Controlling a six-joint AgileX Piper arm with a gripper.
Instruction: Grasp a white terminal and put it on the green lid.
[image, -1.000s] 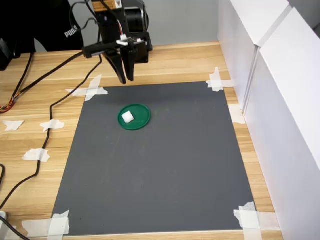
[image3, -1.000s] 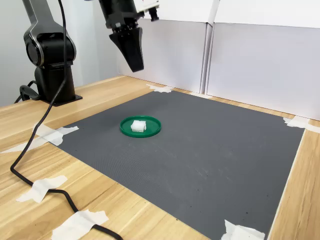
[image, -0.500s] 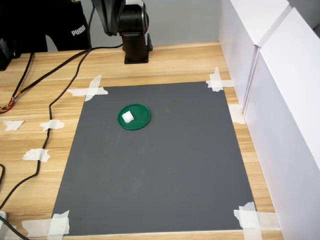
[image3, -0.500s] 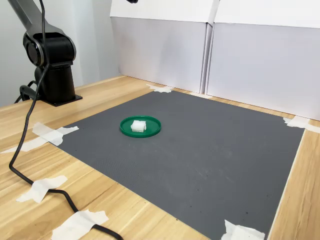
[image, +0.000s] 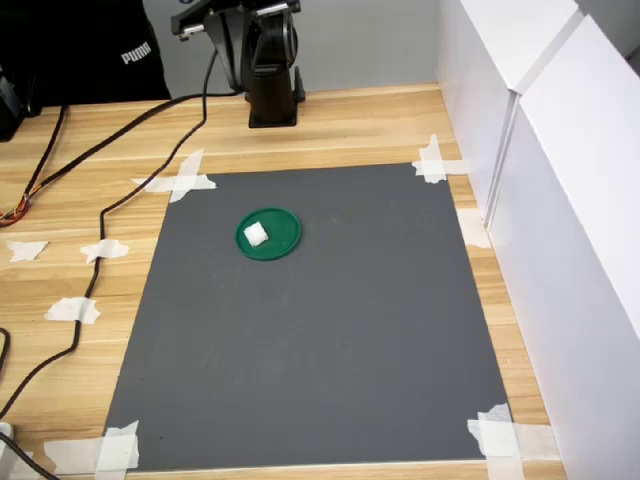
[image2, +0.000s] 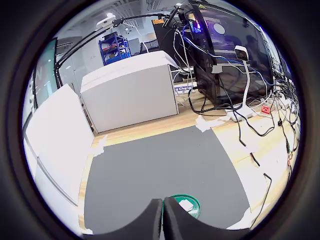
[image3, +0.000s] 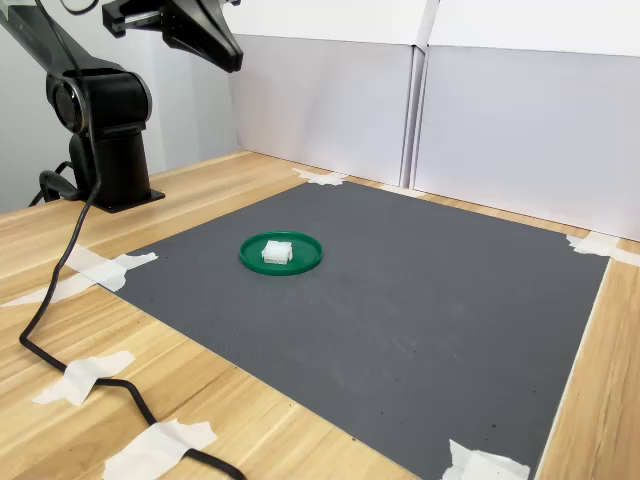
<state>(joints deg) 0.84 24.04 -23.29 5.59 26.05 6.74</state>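
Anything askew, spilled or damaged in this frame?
Nothing stands out. The white terminal sits inside the green lid on the grey mat, off-centre. The claw is raised well clear of both, its fingers together.

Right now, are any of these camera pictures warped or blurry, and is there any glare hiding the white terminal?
The wrist view is strongly fisheye-warped with a black round border; both exterior views look straight and sharp; no glare hides the white terminal, which shows clearly on the green lid under even, soft light.
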